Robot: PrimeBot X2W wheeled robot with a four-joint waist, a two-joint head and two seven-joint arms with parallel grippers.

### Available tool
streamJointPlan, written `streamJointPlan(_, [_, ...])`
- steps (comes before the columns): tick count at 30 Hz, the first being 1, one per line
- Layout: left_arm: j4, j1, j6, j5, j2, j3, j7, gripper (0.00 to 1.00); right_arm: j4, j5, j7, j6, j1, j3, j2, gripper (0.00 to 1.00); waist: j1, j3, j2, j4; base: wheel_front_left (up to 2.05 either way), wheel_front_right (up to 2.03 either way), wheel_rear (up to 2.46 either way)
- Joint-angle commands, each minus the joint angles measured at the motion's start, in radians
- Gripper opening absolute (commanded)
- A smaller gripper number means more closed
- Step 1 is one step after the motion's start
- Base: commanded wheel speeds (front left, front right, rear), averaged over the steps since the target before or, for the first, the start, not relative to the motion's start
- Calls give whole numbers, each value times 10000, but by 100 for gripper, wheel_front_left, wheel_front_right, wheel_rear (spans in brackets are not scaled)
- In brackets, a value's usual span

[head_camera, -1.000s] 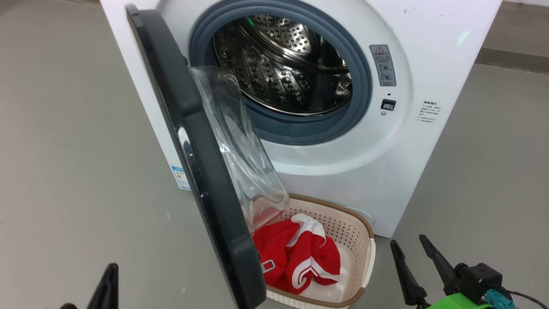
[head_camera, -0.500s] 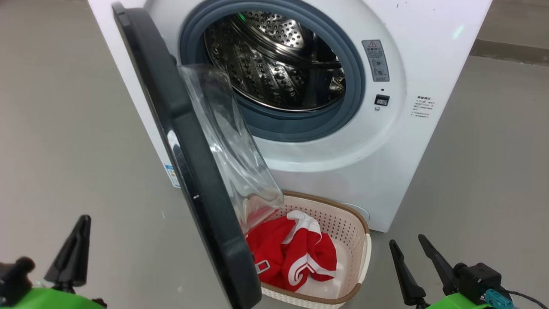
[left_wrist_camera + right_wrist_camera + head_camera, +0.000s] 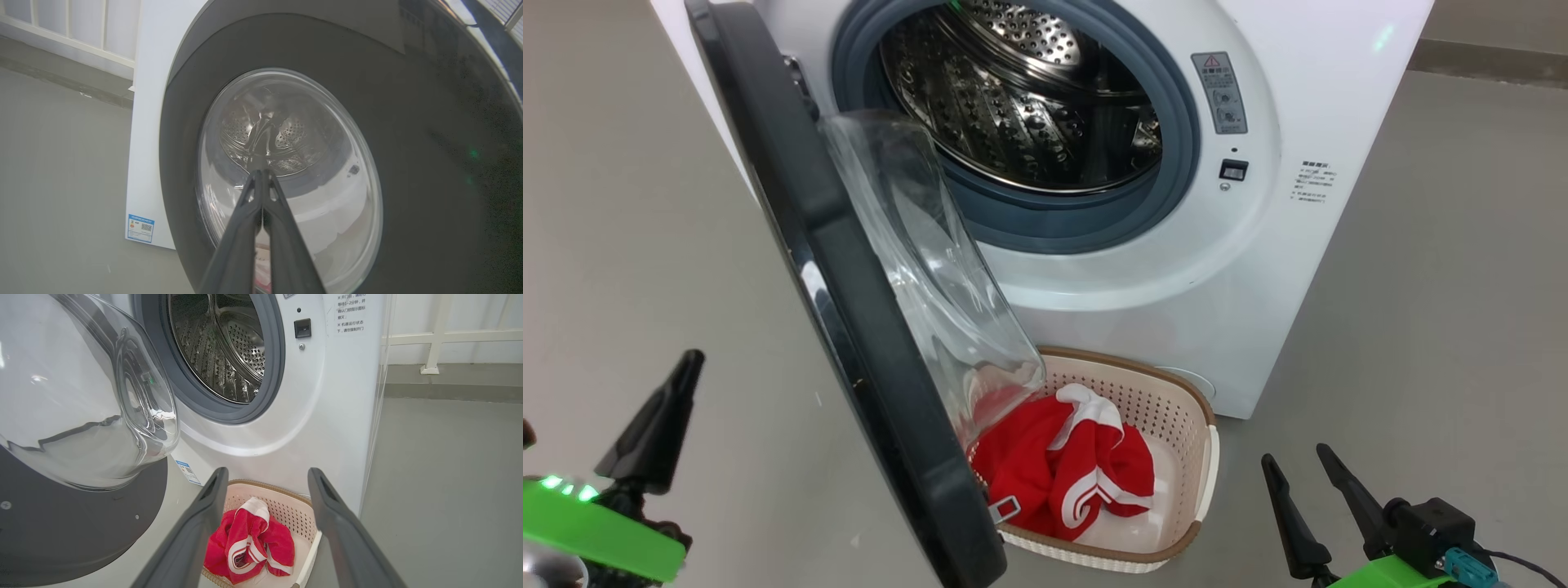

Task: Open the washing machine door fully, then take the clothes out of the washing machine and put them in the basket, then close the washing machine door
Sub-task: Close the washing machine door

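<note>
The white washing machine has its round black-rimmed door swung open toward me; the steel drum looks bare inside. Red clothes with white trim lie in the cream basket on the floor below the opening, partly behind the door's glass dome. My left gripper is shut, left of the door and apart from it. In the left wrist view its fingertips point at the door's outer window. My right gripper is open at the lower right, beside the basket, holding nothing.
Grey floor spreads on both sides of the machine. A low grey ledge and white railing run along the wall behind. A small blue label sits low on the machine's side.
The head camera has shifted, so the machine, door and basket sit further left and up. My left gripper has risen into view at the lower left, toward the door's outer face. The right gripper holds still.
</note>
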Motion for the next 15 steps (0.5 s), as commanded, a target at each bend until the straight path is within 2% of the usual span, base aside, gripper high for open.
streamJointPlan(1, [-682, -600, -57, -806, 906, 66, 151, 0, -260, -164, -65, 62, -410, 252, -38, 100, 0, 71, 0, -68, 0, 0, 0])
streamJointPlan(7, [-1894, -985, -57, -2530, 2054, -715, 655, 0, -281, -179, -65, 62, -469, 229, -23, 100, 0, 229, 0, -117, 0, 0, 0])
streamJointPlan(15, [-2810, -1609, -57, -3585, 2976, -1540, 1111, 0, -315, -189, -65, 62, -646, 245, 0, 100, 0, 487, 0, -264, 0, 0, 0])
